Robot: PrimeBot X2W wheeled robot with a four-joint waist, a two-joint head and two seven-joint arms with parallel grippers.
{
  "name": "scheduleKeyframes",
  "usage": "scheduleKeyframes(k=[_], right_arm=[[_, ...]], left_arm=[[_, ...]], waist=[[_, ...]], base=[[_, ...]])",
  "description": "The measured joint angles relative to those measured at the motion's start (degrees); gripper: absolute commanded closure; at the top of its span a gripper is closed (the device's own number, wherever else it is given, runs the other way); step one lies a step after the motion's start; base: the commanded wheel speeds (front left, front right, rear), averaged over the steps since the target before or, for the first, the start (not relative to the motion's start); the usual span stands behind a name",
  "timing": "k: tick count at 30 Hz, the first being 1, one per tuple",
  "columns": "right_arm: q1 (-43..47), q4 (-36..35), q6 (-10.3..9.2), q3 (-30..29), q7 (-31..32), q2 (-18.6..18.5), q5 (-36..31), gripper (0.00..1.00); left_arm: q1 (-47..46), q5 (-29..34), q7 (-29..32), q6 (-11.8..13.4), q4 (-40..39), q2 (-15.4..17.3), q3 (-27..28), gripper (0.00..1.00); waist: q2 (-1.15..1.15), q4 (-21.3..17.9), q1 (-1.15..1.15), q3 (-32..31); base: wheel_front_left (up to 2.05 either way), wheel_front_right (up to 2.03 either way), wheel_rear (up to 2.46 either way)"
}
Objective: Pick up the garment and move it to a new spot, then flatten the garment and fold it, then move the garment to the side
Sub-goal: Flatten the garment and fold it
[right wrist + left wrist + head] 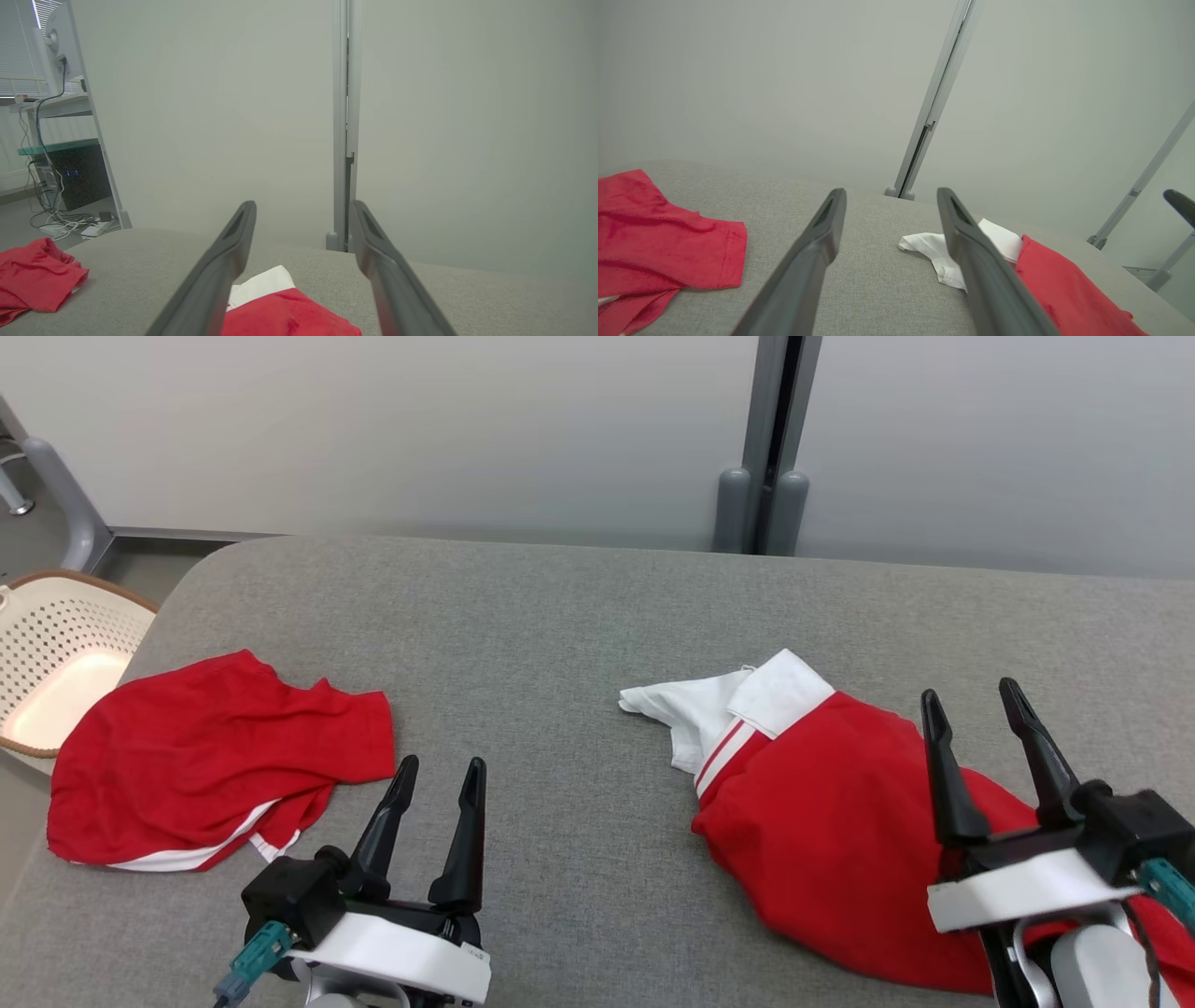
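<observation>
A red garment with a white collar and white stripes [822, 803] lies crumpled on the right of the grey padded table [560, 616]. It also appears in the left wrist view [1064, 289] and the right wrist view [285, 317]. My right gripper [969, 691] hovers well above its right part, open, with nothing between its fingers [303, 204]. My left gripper [442, 763] is open over bare table near the front edge, empty [891, 192], between the two garments. A second red garment with white trim [215, 747] lies rumpled at the table's left end [658, 242] [37, 275].
A cream perforated basket with a brown rim [93, 581] stands beside the table's left end. A pale wall with a grey post [770, 439] runs behind the table. Bare grey surface stretches across the middle and back.
</observation>
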Motion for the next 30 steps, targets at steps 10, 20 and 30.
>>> scheduleKeyframes(k=[10,20,30], right_arm=[[-13.72,9.88,0.00,4.11,17.45,-4.00,1.72,0.00],[-24.60,21.99,0.00,7.39,34.90,-10.34,9.50,0.00],[-29.15,23.34,-0.01,12.49,40.80,-14.88,19.08,1.00]], left_arm=[[-1.27,-0.68,0.00,0.02,0.35,0.00,-1.68,0.00],[-3.04,-2.68,0.00,0.59,1.26,0.01,-4.44,0.00],[-3.99,-3.70,0.00,1.02,1.55,-0.01,-5.37,0.00]], waist=[[0.00,4.04,0.00,2.91],[0.00,9.61,0.00,7.54],[0.00,12.55,0.00,9.23]], base=[[0.00,0.00,0.00],[0.00,0.00,0.00],[0.00,0.00,0.00]])
